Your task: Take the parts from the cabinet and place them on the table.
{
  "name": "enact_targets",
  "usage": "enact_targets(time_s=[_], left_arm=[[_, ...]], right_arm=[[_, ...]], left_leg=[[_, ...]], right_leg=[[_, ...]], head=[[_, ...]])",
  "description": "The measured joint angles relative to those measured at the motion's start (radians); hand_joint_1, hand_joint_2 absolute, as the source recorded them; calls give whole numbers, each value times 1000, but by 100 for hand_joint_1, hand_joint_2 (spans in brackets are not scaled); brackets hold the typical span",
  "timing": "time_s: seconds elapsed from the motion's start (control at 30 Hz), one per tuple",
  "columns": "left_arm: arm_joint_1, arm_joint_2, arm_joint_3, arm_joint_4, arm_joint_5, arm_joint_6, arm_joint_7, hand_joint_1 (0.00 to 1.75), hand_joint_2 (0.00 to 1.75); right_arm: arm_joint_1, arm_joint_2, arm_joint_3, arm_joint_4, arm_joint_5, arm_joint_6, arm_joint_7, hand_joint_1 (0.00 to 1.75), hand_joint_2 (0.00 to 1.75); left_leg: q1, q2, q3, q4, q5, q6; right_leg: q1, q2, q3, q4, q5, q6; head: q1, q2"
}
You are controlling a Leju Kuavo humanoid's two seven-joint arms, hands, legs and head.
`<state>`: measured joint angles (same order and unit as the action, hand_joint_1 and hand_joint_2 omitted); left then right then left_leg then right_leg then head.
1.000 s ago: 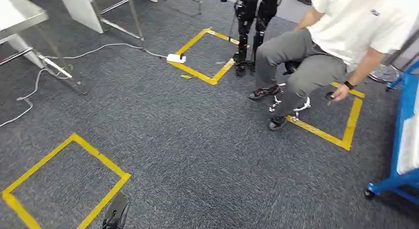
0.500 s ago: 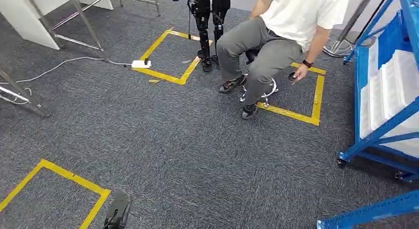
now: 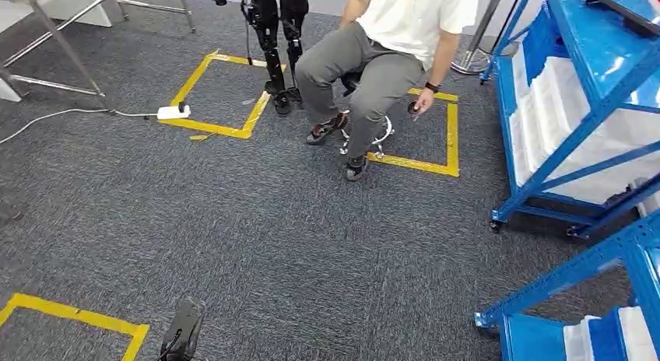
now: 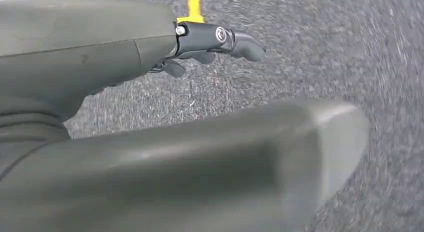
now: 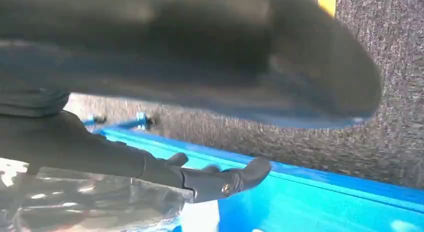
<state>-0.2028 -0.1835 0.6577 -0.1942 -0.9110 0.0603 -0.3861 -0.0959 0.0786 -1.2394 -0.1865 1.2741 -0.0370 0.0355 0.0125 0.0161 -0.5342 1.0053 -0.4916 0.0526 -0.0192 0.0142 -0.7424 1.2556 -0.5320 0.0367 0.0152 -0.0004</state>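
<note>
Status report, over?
Left hand open, empty. Right hand by the cabinet, grip unclear. Seated person ahead, left of the cabinet.

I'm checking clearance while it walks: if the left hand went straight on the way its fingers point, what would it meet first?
Most likely just the grey carpet: the left hand hangs open above it, holding nothing. A yellow tape line lies nearby, flat on the floor. Depth is unclear.
</note>
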Motion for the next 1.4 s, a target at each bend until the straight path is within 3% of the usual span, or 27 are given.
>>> enact_targets(time_s=[0.03, 0.07, 0.1, 0.17, 0.2, 0.23, 0.27, 0.33, 0.37, 0.43, 0.47, 0.53, 0.6, 0.67, 0.7, 0.73, 0.8, 0.87, 0.93, 0.97, 1.03, 1.07, 1.13, 1.2, 1.23, 1.37, 1.4], left_arm=[[0, 0, 0, 0, 0, 0, 1, 0, 0], [0, 0, 0, 0, 0, 0, 2, 0, 0], [0, 0, 0, 0, 1, 0, 2, 0, 0], [-3, 0, 0, 0, 1, 0, 2, 0, 0], [-5, 0, 0, 0, 1, -1, 2, 0, 0], [-5, 1, 0, 0, 1, -1, 2, 0, 0], [-8, 2, 0, 0, 1, -2, 2, 0, 0], [-13, -1, 0, 0, 1, -3, 2, 0, 0], [-15, -2, 0, 0, 1, -4, 2, 0, 0], [-18, -1, -2, -1, -1, -5, 2, 0, 0], [-15, -1, -1, 0, -1, -5, 2, 0, 0], [-8, -1, -1, 0, -2, -5, 6, 0, 0], [-6, -1, -1, 0, -4, -5, 7, 0, 0], [-6, 0, -2, 0, -8, -5, 8, 0, 0], [-6, 1, -2, 0, -8, -5, 8, 0, 0], [-6, 3, -2, 0, -8, -5, 8, 0, 0], [-6, 3, -2, 0, -8, -5, 10, 0, 0], [-9, 3, -2, 0, -8, -6, 10, 0, 0], [-10, 3, -2, 0, -8, -5, 9, 0, 0], [-8, 3, -2, 0, -8, -5, 9, 0, 0], [-7, 3, -2, 0, -9, -6, 9, 0, 0], [-7, 3, -2, 0, -9, -6, 9, 0, 0], [-7, 3, -2, 0, -9, -6, 9, 0, 0], [-7, 3, -2, 0, -9, -6, 9, 0, 0], [-7, 5, -2, -1, -10, -6, 10, 0, 0], [-17, 2, -2, -1, -11, -6, 9, 0, 0], [-20, 0, -2, -1, -11, -6, 9, 0, 0]], right_arm=[[1, 1, 0, 0, 0, 0, 0, 0, 0], [3, 1, 0, 0, 0, 1, 0, 0, 0], [4, 1, 0, 0, 0, 1, 1, 0, 0], [2, 0, 0, 0, 1, 2, 1, 0, 0], [-1, 0, 0, 0, 1, 2, 1, 0, 0], [-6, 2, 0, 0, 1, 3, 1, 0, 0], [-6, 2, 0, 0, 1, 3, 1, 0, 0], [-1, 0, 0, 0, 1, 3, 2, 0, 0], [-2, 0, 0, 0, 0, 3, 2, 0, 0], [-2, 1, 0, 0, 0, 4, 3, 0, 0], [-5, 1, 0, 0, 0, 4, 3, 0, 0], [-6, 1, 0, 0, 0, 5, 5, 0, 0], [-3, 1, 0, 0, -1, 7, 8, 0, 0], [-2, 1, 0, 0, -1, 8, 12, 0, 0], [-3, 1, 0, 0, -1, 9, 13, 0, 0], [-6, 3, 0, 0, -2, 9, 13, 0, 0], [-6, 3, 0, 0, -2, 9, 14, 0, 0], [1, 3, 0, 0, -2, 9, 16, 0, 0], [-1, 4, 0, 0, -2, 9, 18, 0, 0], [-5, 3, 0, 0, -1, 9, 18, 0, 0], [-8, 4, 0, 0, -1, 9, 18, 0, 0], [-6, 4, 0, 0, -2, 9, 18, 0, 0], [-1, 3, 0, 0, -2, 9, 19, 0, 0], [-3, 2, 0, 0, -2, 9, 19, 0, 0], [-7, 5, 0, 0, -2, 9, 19, 0, 0], [-4, 3, 0, 0, -3, 9, 23, 0, 0], [-4, 2, 0, 0, -3, 9, 23, 0, 0]], left_leg=[[-1, 15, -1, 0, 0, 0], [-1, 28, -2, 0, 0, 0], [-1, 40, -1, 1, -1, -2], [-1, 63, 3, 1, -5, -7], [-4, 73, 7, 1, -7, -12], [-10, 82, 7, 2, -13, -22], [-10, 90, 10, 3, -16, -27], [-8, 107, 17, -2, -15, -36], [-5, 116, 19, -1, -20, -45], [5, 23, -11, 77, -79, -50], [5, -1, -44, 149, -120, -51], [7, -17, -123, 305, -181, -55], [9, -17, -128, 298, -145, -54], [12, -31, -60, 151, -51, -50], [16, -76, -23, 69, -12, -47], [19, -130, -13, 32, -11, -43], [11, -106, -18, 29, -17, -42], [5, -82, -14, 18, -5, -24], [8, -53, -7, 3, 4, -5], [5, -35, -7, 3, 4, -3], [2, 0, -9, 4, 3, -3], [2, 13, -10, 4, 3, -3], [3, 38, -10, 4, 1, -7], [4, 62, -3, 6, -5, -17], [-3, 71, 0, 6, -12, -26], [2, 111, 18, 1, -20, -51], [10, 100, 19, 7, -29, -61]], right_leg=[[-1, -1, -25, 61, -17, 6], [-3, -2, -22, 62, -13, 13], [-4, -5, 9, 18, 3, 22], [-8, -37, 114, -164, 60, 38], [-9, -83, 157, -243, 74, 35], [9, -90, 165, -244, 79, 26], [9, -74, 158, -245, 82, 11], [15, -55, 152, -245, 82, 1], [4, -42, 158, -253, 87, -10], [-9, -24, 161, -256, 93, -31], [-7, -14, 161, -257, 93, -38], [-2, 14, 158, -256, 94, -41], [0, 43, 159, -255, 95, -41], [-1, 71, 162, -251, 95, -40], [-1, 85, 160, -247, 94, -39], [9, 95, 151, -235, 93, -34], [4, 114, 133, -237, 99, -17], [3, 140, 119, -245, 109, 1], [7, 33, 95, -185, 78, -3], [5, 12, 60, -119, 45, -7], [3, 1, -21, 43, -15, -7], [0, 0, -34, 75, -19, 0], [-7, -7, 14, -6, 16, 20], [-16, -57, 127, -200, 73, 38], [-8, -99, 149, -231, 77, 30], [8, -55, 144, -236, 83, -6], [-13, -41, 152, -242, 88, -18]], head=[[3, 0], [2, 0], [5, 0], [6, 0], [8, 0], [6, 0], [0, 0], [0, 0], [1, 0], [-9, 0], [-10, 0], [-11, 0], [-11, 0], [-11, 0], [-12, 0], [-11, 0], [-10, 0], [-11, 0], [-6, 0], [-1, 0], [-2, 0], [3, 0], [4, 0], [5, 0], [9, 0], [1, 0], [0, 0]])
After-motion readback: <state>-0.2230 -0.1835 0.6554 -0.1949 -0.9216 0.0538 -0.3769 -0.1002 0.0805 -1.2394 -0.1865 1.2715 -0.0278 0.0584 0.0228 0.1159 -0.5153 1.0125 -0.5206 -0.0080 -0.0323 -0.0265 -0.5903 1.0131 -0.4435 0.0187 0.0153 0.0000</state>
